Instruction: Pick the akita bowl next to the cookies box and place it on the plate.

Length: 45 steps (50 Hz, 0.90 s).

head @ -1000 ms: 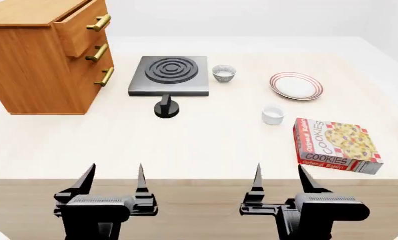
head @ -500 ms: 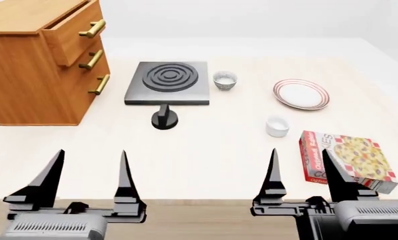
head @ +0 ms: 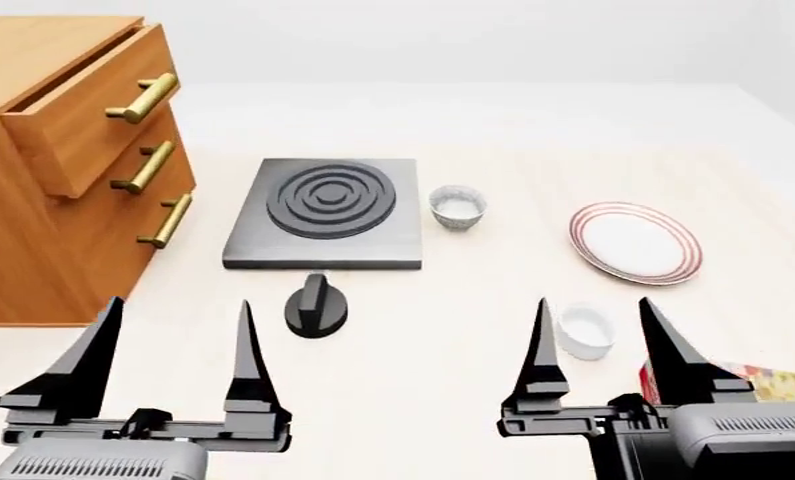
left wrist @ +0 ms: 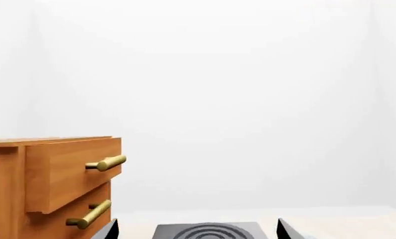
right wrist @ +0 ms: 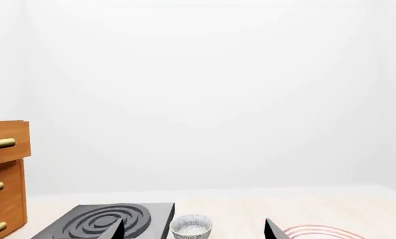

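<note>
View shifted forward, claws gaping (empty)

no legible text, cookies box lettering hidden

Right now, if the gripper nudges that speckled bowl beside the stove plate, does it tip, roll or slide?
The speckled bowl sits upright and looks squat, so tipping seems unlikely. It looks small and rigid, so probably light; it would likely slide on the smooth table. Its round wall may slip from narrow fingertips.
</note>
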{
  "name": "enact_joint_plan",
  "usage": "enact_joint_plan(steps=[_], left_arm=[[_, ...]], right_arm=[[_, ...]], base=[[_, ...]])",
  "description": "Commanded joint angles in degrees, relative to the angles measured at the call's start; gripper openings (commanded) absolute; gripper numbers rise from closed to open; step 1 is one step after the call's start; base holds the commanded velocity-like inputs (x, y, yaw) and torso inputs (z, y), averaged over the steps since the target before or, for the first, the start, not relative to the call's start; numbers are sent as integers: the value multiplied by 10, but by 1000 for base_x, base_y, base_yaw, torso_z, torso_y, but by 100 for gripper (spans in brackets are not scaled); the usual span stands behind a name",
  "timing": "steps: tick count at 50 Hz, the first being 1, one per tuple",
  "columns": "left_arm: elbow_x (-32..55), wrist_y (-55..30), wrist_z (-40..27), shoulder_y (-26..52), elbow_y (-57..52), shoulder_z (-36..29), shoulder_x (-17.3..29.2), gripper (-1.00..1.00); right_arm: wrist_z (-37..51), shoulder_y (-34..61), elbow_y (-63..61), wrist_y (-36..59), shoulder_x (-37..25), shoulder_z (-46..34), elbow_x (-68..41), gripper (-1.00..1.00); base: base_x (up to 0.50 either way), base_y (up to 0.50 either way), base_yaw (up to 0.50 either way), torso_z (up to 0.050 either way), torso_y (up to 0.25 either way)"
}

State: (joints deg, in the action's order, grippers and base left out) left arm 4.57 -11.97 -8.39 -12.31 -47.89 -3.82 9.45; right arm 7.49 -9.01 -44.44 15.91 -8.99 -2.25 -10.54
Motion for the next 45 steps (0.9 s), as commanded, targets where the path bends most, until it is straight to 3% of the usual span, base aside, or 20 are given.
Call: enact_joint_plan(steps=[1,20,24,45], left_arm=[[3,3,-6,-3,-4,-3,7,100],[8,0,-18,-2,-6,-8,15,100],[10,-3,-20,-1,-7,-7,17,100],[9,0,-28,-1,-7,-18,26,100]], right_arm=[[5,-2,0,-2,-7,-7,-2,100],[12,-5,0,-10,-12,-6,-20,100],[13,-6,0,-15,-14,-8,-21,100],[21,-3,4,-14,-23,-13,-34,100]], base=[[500,0,0,0,0],[500,0,0,0,1],[0,0,0,0,0],[0,-500,0,0,0]])
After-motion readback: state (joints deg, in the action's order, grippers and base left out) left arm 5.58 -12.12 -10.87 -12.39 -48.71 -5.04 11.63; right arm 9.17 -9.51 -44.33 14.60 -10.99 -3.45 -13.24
